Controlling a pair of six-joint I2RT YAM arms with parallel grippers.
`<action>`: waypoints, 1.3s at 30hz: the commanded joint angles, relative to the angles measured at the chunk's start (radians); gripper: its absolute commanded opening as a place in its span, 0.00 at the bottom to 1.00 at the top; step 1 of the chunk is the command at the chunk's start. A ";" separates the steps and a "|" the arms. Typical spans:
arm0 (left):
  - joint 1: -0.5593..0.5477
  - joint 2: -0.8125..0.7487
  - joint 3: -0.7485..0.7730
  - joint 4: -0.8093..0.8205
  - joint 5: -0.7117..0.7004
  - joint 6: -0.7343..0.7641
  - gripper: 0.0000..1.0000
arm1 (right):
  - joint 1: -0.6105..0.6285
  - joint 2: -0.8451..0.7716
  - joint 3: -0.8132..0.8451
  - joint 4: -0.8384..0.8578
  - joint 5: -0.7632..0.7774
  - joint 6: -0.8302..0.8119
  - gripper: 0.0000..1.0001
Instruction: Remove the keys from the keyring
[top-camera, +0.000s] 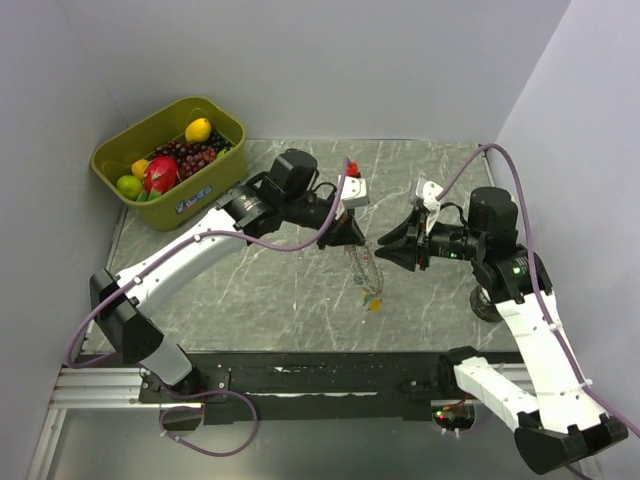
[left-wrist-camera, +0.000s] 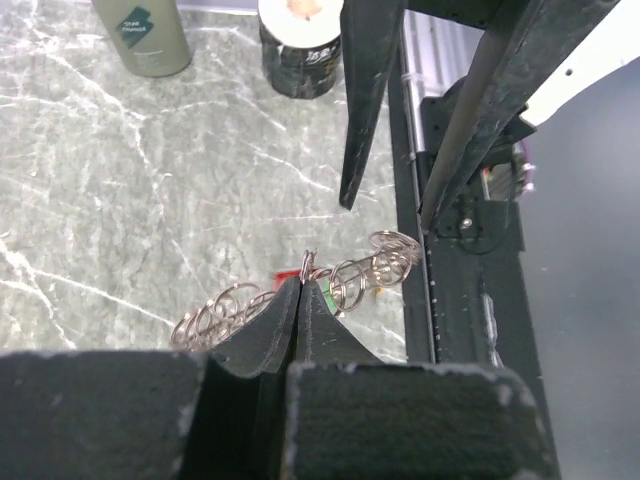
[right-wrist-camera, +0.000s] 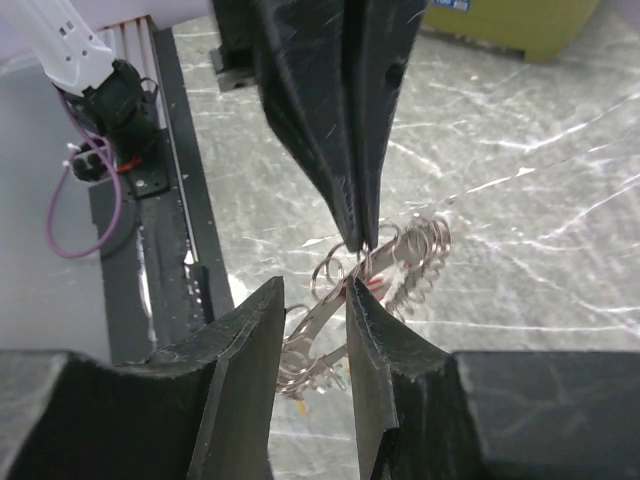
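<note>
The left end effector (left-wrist-camera: 302, 285) has its fingers pressed together, pinching one loop of the keyring (left-wrist-camera: 360, 268), a string of linked silvery rings that trails to either side of the grip. Facing it from the right, the right end effector (right-wrist-camera: 312, 288) is spread a little, and a strand of the keyring hangs just beyond its fingertips. A red key (right-wrist-camera: 376, 287) shows among the rings just beyond the right fingertips, and a yellow key (top-camera: 375, 305) sits at the keyring's near end, over the middle of the desk (top-camera: 250, 300). Whether that end rests on the desk is unclear.

On the right side stand a grey-green bottle (left-wrist-camera: 140, 35) and a black jar (left-wrist-camera: 300, 50), well apart from the keyring. At the far left corner sits a green basket (top-camera: 200, 195) of fruit (top-camera: 160, 175). A black rail (top-camera: 330, 375) runs along the near edge.
</note>
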 joint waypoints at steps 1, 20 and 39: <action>0.029 -0.059 -0.014 0.107 0.155 -0.063 0.01 | -0.009 -0.025 -0.007 -0.001 -0.008 -0.067 0.38; 0.064 -0.038 0.024 0.124 0.281 -0.135 0.01 | -0.005 -0.013 -0.099 0.125 -0.042 -0.074 0.30; 0.081 -0.039 0.017 0.153 0.300 -0.172 0.01 | 0.044 -0.019 -0.114 0.165 0.015 -0.056 0.34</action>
